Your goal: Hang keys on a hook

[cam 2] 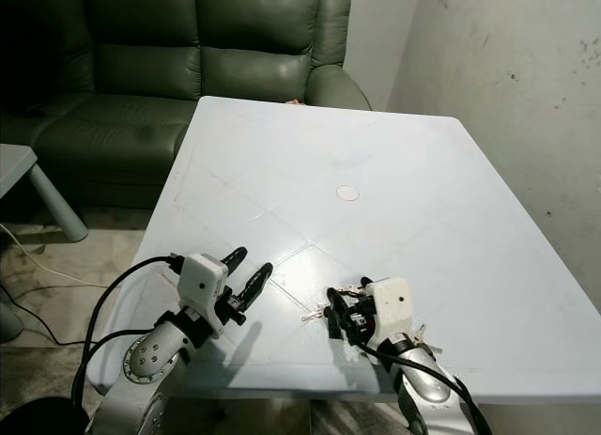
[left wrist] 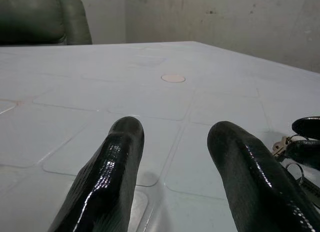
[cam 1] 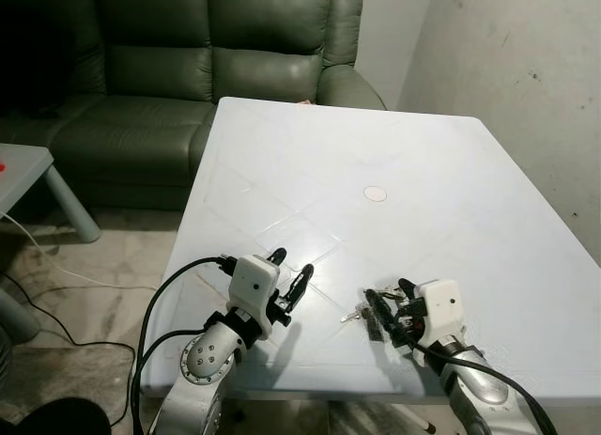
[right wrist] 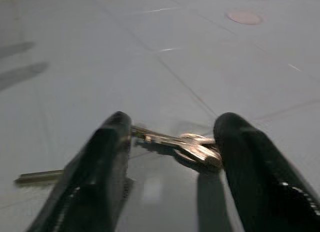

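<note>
Dark green sofa (cam 1: 216, 59) across the back, against a pale scuffed wall (cam 1: 526, 69). In front of it, wide white table (cam 1: 441, 181), a small round cap (cam 1: 376, 194) set into its middle. Off to the left, corner of a grey side table (cam 1: 28, 172), black cables (cam 1: 56, 332) trailing over the floor. Down at the near edge, left gripper (cam 1: 290, 276) just above the tabletop, fingers spread apart, nothing between them. Right gripper (cam 2: 340, 315) low beside it, fingers parted and planted either side of the keys (right wrist: 192, 147), not yet clamped. Keys flat on the table near the front edge, between those two black fingers (right wrist: 100, 162), one long key (right wrist: 37, 177) poking out past the side.
</note>
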### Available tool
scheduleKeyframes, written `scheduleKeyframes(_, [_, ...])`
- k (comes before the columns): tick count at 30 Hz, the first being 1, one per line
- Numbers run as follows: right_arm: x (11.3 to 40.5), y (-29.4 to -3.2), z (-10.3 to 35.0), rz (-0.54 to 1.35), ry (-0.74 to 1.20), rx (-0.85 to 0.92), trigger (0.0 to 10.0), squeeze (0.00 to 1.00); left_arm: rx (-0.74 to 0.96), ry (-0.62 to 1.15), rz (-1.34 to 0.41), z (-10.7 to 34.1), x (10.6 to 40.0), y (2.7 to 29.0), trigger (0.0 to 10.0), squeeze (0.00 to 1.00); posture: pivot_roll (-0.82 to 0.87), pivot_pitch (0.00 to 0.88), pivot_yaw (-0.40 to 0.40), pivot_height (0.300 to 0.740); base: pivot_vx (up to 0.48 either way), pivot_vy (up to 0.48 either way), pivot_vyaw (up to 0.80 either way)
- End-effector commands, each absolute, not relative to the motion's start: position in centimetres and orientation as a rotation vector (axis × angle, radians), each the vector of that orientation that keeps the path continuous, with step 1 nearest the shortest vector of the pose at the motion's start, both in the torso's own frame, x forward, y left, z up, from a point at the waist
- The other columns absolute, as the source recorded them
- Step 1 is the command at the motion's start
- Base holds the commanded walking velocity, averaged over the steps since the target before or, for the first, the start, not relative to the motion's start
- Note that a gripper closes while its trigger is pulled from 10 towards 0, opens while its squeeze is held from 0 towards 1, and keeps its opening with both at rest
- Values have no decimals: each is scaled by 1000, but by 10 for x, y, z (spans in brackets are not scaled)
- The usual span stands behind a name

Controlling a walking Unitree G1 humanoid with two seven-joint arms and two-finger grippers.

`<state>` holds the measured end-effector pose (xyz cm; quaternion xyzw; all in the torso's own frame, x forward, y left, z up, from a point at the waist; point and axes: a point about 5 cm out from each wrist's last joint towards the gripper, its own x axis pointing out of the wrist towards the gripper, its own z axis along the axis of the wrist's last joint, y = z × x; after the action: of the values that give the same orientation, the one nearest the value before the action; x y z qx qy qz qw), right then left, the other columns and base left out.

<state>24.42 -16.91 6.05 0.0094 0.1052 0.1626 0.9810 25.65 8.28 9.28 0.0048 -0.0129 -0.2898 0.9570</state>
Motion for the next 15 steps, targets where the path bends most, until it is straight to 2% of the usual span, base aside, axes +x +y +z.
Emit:
scheduleKeyframes(1, [246,-174,64,297,208,38,4902,0,14,-34,-603,96,255,81,10000,0,-92,6,-63,740,0,0,0])
scheduleKeyframes(2, [246,-175,63,287,213,43,9490,0,13,-34,-602,96,255,81,10000,0,-92,6,-63,740,0,0,0])
scheduleKeyframes(3, [246,-175,63,287,213,43,9490,0,13,-34,-602,96,255,81,10000,0,-92,6,-63,740,0,0,0])
scheduleKeyframes(4, [246,-176,62,280,215,45,10000,0,13,-34,-602,96,255,81,10000,0,-92,6,-63,740,0,0,0])
scheduleKeyframes(14, [247,-180,56,226,260,61,9843,0,7,-35,-596,96,255,80,10000,0,-87,15,-62,740,0,0,0])
scheduleKeyframes(15, [246,-180,53,239,277,41,8118,0,6,-36,-595,97,255,80,10000,0,-87,15,-62,740,0,0,0])
